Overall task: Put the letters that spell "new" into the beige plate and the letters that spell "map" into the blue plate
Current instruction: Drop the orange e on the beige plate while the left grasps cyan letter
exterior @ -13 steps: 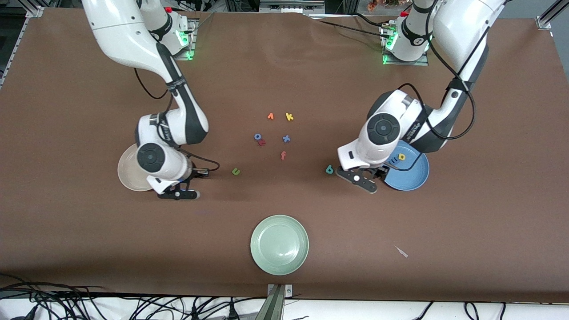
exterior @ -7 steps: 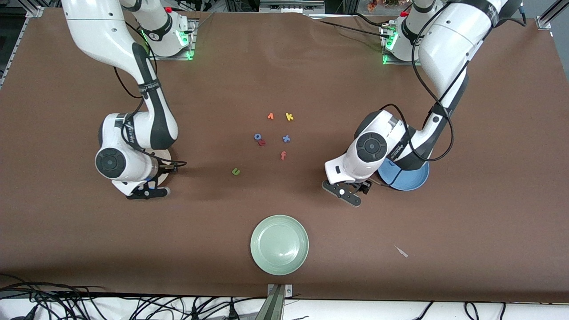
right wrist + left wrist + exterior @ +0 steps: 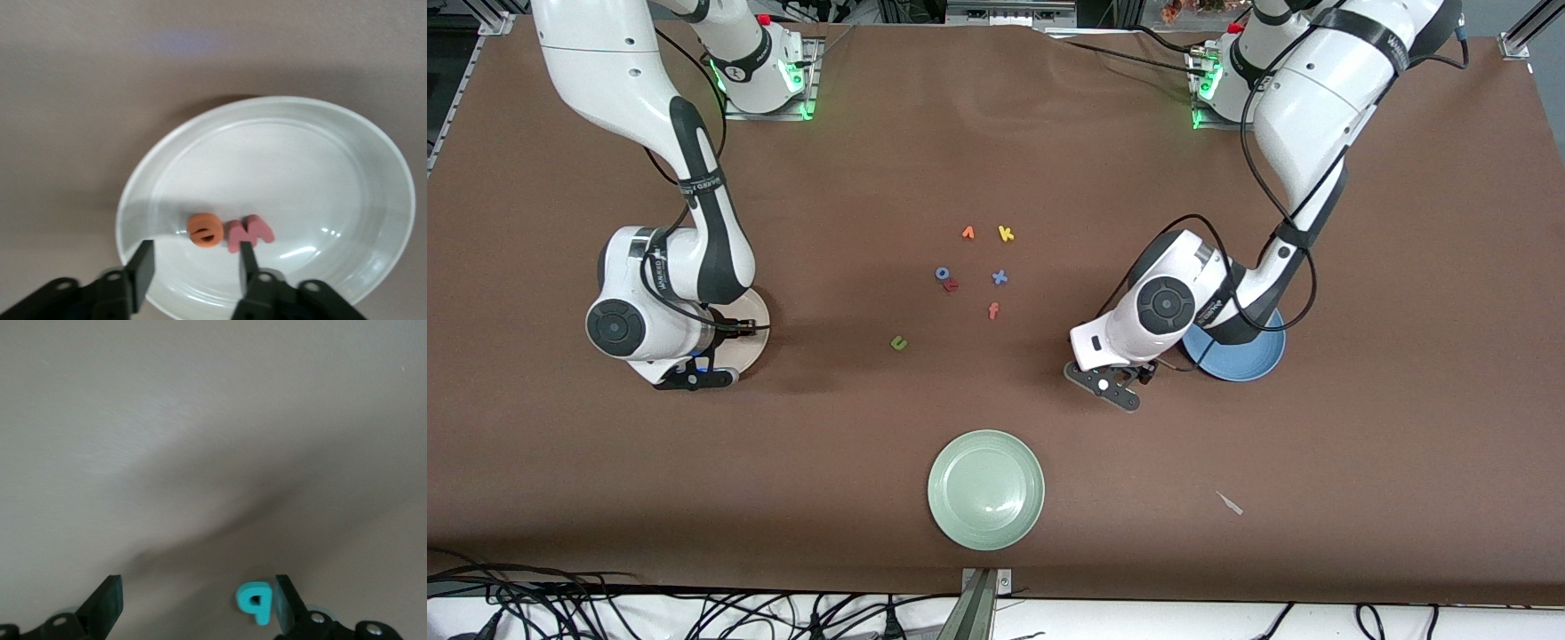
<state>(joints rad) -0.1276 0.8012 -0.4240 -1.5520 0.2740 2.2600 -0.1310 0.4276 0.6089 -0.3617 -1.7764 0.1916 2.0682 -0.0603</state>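
My right gripper [image 3: 195,267] hangs open over the beige plate [image 3: 373,133], nothing between its fingers. The orange e [image 3: 205,231] and pink w [image 3: 250,233] lie side by side in that plate, just past the fingertips. In the front view the right hand hides most of the beige plate [image 3: 752,322]. My left gripper [image 3: 197,603] is open low over the table, beside the blue plate [image 3: 1254,356]. The teal p [image 3: 257,601] lies flat between its fingers, close to one finger [image 3: 285,603]. The green n [image 3: 898,342] lies on bare table between the two hands. The left arm covers part of the blue plate.
A cluster of loose letters sits mid-table: an orange one [image 3: 967,233], yellow k [image 3: 1006,234], a blue one [image 3: 942,274], a small red one [image 3: 951,285], blue x [image 3: 1000,277], orange f [image 3: 993,310]. A pale green plate [image 3: 985,489] stands nearer the front camera.
The right hand moved toward its own end of the table, over the beige plate, and its gripper opened. The left hand slid off the blue plate to over the teal p, still open.
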